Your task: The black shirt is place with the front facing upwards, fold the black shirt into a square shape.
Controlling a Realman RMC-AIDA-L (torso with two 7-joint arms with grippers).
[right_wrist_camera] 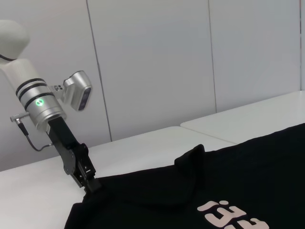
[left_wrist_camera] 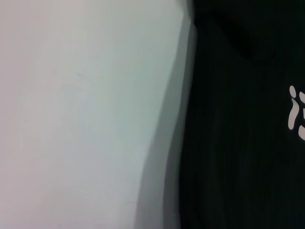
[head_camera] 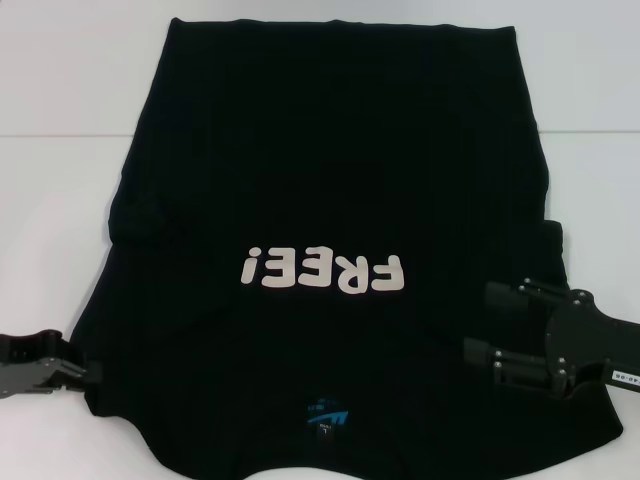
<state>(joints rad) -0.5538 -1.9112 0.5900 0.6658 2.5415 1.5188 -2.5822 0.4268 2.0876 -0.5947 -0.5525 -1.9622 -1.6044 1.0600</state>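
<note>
The black shirt lies spread on the white table, front up. Its white "FREE!" print reads upside down to me, and the blue neck label is near my edge. My left gripper is at the shirt's left edge near the shoulder, fingers partly open on the cloth. It also shows in the right wrist view, where the shirt's edge rises to it. My right gripper is open, fingers spread over the shirt's right shoulder area. The left wrist view shows the shirt's edge beside bare table.
The white table extends around the shirt on the left, right and far sides. A seam between table panels runs across it. A pale wall stands behind the table in the right wrist view.
</note>
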